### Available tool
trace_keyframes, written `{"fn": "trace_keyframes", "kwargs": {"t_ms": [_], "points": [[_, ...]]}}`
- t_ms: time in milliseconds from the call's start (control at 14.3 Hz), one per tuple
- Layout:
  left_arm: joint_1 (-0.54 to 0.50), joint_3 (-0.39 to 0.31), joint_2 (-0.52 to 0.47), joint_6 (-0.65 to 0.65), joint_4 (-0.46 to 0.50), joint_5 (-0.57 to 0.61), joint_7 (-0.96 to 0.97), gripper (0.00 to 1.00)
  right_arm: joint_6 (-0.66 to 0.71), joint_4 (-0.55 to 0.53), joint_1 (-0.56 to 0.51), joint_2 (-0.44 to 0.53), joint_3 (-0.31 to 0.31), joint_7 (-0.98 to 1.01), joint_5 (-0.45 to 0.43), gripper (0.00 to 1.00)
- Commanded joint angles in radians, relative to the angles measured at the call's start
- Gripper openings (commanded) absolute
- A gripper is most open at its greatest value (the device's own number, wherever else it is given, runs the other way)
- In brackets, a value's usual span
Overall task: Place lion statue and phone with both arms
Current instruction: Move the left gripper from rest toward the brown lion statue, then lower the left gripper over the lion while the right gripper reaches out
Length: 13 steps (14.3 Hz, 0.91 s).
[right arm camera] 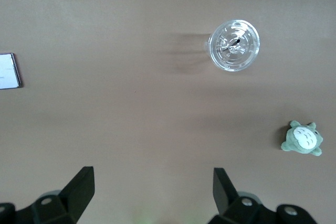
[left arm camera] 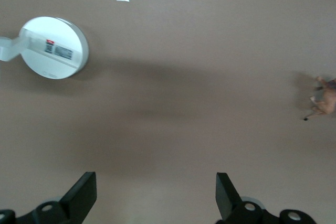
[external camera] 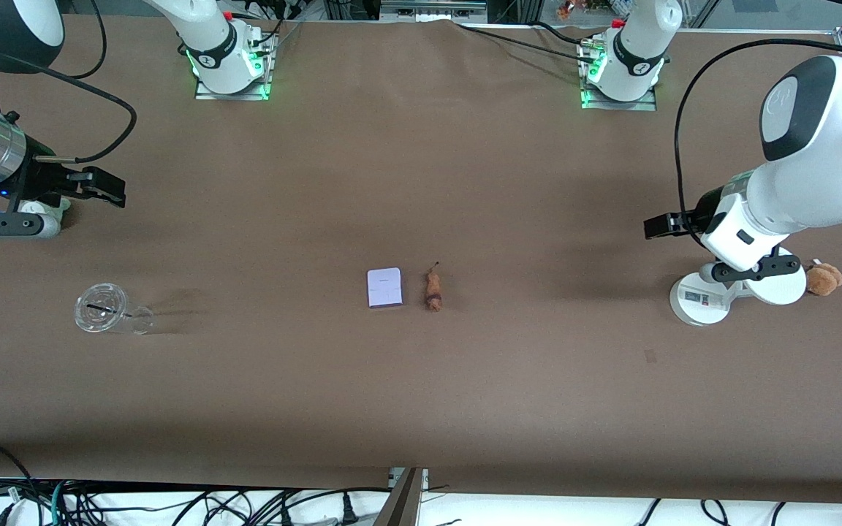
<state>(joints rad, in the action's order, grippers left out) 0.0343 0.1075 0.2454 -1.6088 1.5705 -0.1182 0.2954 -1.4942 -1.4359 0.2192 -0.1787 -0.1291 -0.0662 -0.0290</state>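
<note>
so far nothing is held: the left end effector (left arm camera: 155, 198) hangs spread over bare counter (external camera: 421, 394) near the white stand (external camera: 699, 299), and the right end effector (right arm camera: 152, 195) hangs spread near the clear cup (external camera: 103, 310). the phone (external camera: 384, 287) lies mid-counter, with the lion statue (external camera: 433, 290) just beside it toward the left arm's end. because they lie so close, both arms reaching in together could collide or nudge the wrong item.

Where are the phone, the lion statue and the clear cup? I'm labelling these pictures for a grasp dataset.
phone (external camera: 384, 287): front view, middle of its flat top face.
lion statue (external camera: 433, 290): front view, middle of its body.
clear cup (external camera: 101, 308): front view, on its round lid.
</note>
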Motion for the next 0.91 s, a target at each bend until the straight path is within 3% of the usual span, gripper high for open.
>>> {"fn": "trace_keyframes", "kwargs": {"t_ms": [0, 279, 767, 837], "points": [[0.021, 0.0, 0.021, 0.003, -0.026, -0.064, 0.028, 1.0, 0.005, 0.023, 0.003, -0.013, 0.003, 0.003, 0.004, 1.0], [0.146, -0.002, 0.145, -0.228, -0.026, -0.121, 0.124, 1.0, -0.011, 0.022, 0.006, -0.033, 0.006, -0.001, 0.003, 1.0], [0.416, -0.008, 0.375, -0.621, -0.029, -0.107, 0.43, 1.0, -0.031, 0.022, 0.005, -0.067, 0.006, -0.003, 0.018, 1.0], [0.444, -0.009, 0.418, -0.65, -0.077, -0.107, 0.435, 1.0, -0.034, 0.022, 0.005, -0.071, 0.006, -0.009, 0.018, 1.0]]}}
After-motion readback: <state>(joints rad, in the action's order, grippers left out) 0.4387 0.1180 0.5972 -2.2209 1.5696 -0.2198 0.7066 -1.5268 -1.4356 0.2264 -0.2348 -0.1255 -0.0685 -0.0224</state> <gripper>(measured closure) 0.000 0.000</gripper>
